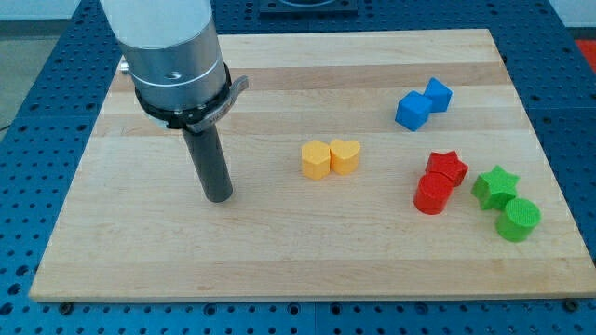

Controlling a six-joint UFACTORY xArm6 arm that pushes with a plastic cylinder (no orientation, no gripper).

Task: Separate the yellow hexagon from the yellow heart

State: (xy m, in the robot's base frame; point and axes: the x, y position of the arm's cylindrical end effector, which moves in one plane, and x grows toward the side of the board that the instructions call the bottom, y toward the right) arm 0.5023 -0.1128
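The yellow hexagon [316,160] and the yellow heart [345,155] sit side by side and touching near the middle of the wooden board [279,261], the hexagon on the view's left. My tip [219,196] rests on the board well to the view's left of the hexagon, with a wide gap of bare wood between them. The dark rod rises from the tip to the grey arm body at the view's top left.
Two blue blocks [421,103] touch each other at the upper right. A red star [446,168] and a red cylinder [432,194] sit right of the yellow pair. A green star [494,186] and a green cylinder [518,220] lie near the right edge.
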